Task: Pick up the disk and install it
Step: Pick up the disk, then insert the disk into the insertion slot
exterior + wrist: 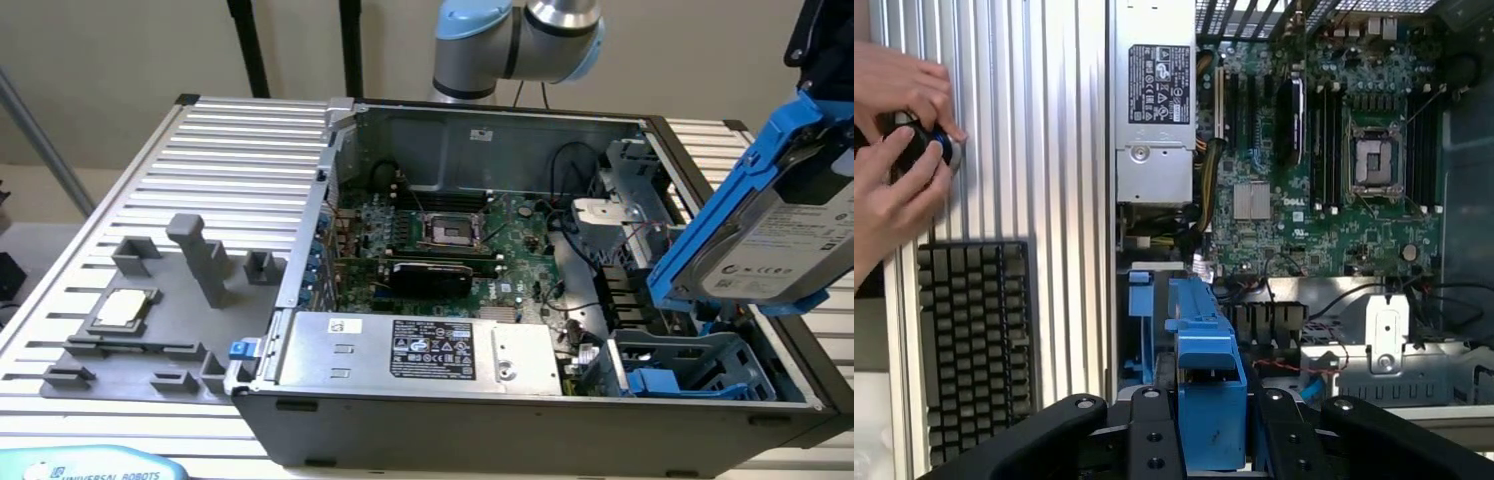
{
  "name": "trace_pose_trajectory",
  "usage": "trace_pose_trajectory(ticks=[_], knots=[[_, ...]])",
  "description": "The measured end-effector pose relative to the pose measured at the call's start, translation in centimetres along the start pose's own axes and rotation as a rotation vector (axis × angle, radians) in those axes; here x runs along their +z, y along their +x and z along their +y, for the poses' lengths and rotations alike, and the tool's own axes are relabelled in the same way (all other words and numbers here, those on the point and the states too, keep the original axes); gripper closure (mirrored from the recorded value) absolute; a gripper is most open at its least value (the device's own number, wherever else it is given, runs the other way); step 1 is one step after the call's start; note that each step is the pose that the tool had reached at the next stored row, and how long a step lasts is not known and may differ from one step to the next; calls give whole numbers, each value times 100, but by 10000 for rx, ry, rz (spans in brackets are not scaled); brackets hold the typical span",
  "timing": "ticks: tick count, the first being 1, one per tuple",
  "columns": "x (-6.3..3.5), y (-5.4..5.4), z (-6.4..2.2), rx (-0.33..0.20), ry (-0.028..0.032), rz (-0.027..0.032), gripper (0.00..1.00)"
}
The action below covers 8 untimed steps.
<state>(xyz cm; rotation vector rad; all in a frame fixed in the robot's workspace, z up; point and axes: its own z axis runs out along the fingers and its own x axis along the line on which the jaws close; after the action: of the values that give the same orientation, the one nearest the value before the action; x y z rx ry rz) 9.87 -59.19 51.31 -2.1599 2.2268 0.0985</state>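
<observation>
- Exterior view is worrying me: the disk point(785, 232) is hanging tilted in the air, and the drive bay point(683, 366) of the open computer case point(534, 402) is sitting well below the fingers point(1150, 432).
- I am judging that a tilted descent could jam a corner of the blue frame against the bay's rim, because the frame is not lying parallel to the slot.
- I am also watching the wires point(1203, 190) running inside the case; the lower edge of the disk could be snagging any that are straying under the fingers.
- A slip is possible too, since the grip is bearing on smooth plastic at one end and most of the disk is hanging beyond the fingers.
- A person's hands point(896, 190) are working on a small dark object out to the side of the fingers, outside the case beside a keyboard point(974, 345); a wide swing could be bringing the arm toward them.
- The gripper point(1209, 425) is holding still, narrowly open, its black fingers pressing on both sides of the disk's blue frame, so I am reading the hold as firm and nothing else is touching them.
</observation>
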Motion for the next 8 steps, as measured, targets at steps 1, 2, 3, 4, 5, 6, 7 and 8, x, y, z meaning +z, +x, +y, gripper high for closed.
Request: trace_pose_trajectory(ticks=[1, 2, 3, 4, 5, 6, 7, 8], knots=[[0, 0, 0, 0, 0, 0, 67], [0, 0, 0, 1, 0, 1, 67], [0, 0, -1, -1, 0, 2, 67], [0, 0, -1, -1, 0, 2, 67], [0, 0, -1, -1, 0, 2, 67], [0, 0, -1, -1, 0, 2, 67], [0, 0, -1, 0, 0, 2, 67], [0, 0, -1, -1, 0, 2, 67]])
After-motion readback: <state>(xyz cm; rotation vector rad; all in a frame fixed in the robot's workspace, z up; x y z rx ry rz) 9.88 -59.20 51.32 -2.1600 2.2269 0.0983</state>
